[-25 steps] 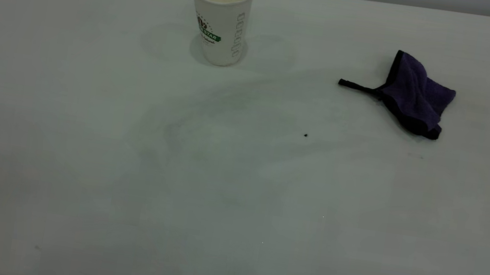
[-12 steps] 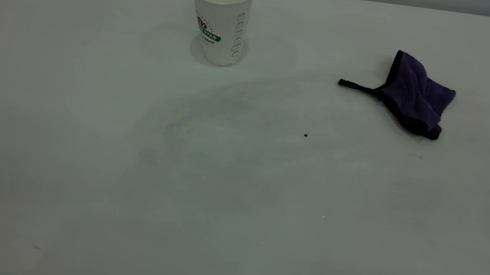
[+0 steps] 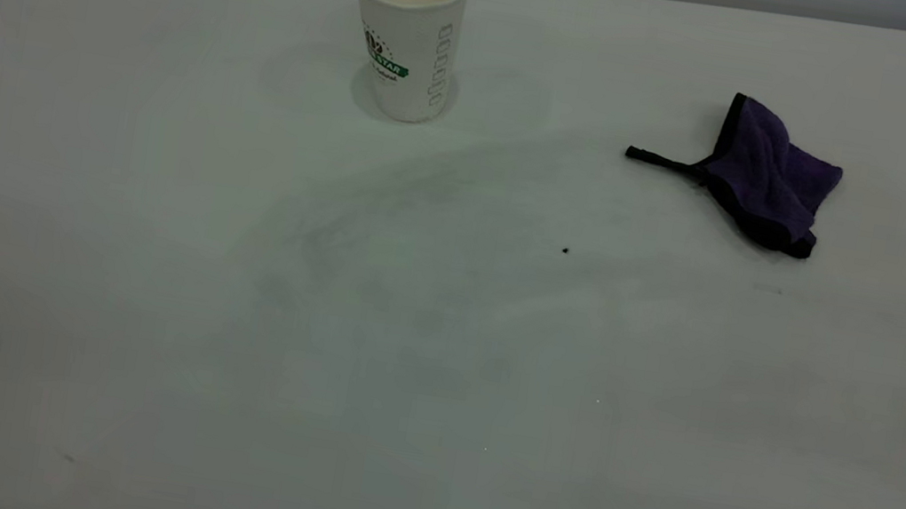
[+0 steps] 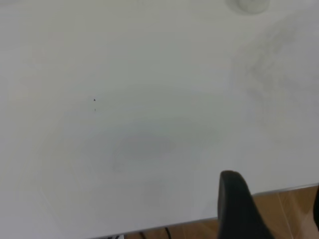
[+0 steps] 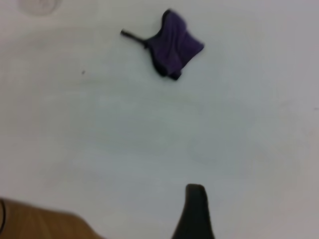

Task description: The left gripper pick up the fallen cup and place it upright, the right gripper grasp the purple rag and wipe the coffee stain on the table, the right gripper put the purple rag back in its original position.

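exterior view: the cup (image 3: 408, 28) stands upright near the table's (image 3: 142, 289) far edge, the purple rag (image 3: 766, 175) well apart, bare surface between. each wrist view cuts off its gripper to one dark finger, left gripper (image 4: 238, 205), right gripper (image 5: 195, 213); jaw openings can't be told.

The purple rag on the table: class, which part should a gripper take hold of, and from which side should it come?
Probably the raised, bunched fold of the purple rag, from straight above. It lies crumpled on the table; the thin loop strap lies flat and is harder to pinch.
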### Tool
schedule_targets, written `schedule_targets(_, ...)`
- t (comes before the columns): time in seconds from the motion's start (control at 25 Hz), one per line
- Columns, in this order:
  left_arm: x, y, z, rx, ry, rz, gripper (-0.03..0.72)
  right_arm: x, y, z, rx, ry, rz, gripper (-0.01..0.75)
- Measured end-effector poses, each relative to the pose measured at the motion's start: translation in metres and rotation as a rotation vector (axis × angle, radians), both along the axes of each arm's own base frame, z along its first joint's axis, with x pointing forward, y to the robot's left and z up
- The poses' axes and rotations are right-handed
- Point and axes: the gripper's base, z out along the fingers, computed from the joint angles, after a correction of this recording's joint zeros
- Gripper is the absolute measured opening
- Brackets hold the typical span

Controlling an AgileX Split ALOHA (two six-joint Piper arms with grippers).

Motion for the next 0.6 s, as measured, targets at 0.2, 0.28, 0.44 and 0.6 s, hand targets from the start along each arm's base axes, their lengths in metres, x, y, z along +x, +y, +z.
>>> schedule_targets(0.2,0.0000,0.0000,0.0000,0.000,0.000,0.000,0.432,-0.0034,-0.0029,-0.0003,0.012,-0.024,-0.058,0.674)
schedule_targets(0.28,0.0000,0.0000,0.0000,0.000,0.000,0.000,0.432,-0.0034,-0.0033,-0.0003,0.017,-0.023,-0.068,0.671)
schedule_targets(0.44,0.0000,0.0000,0.0000,0.000,0.000,0.000,0.432,-0.0034,-0.0036,-0.0003,0.018,-0.023,-0.073,0.663)
schedule_targets(0.6,0.0000,0.0000,0.0000,0.000,0.000,0.000,0.432,-0.0034,-0.0036,-0.0003,0.018,-0.023,-0.073,0.620)
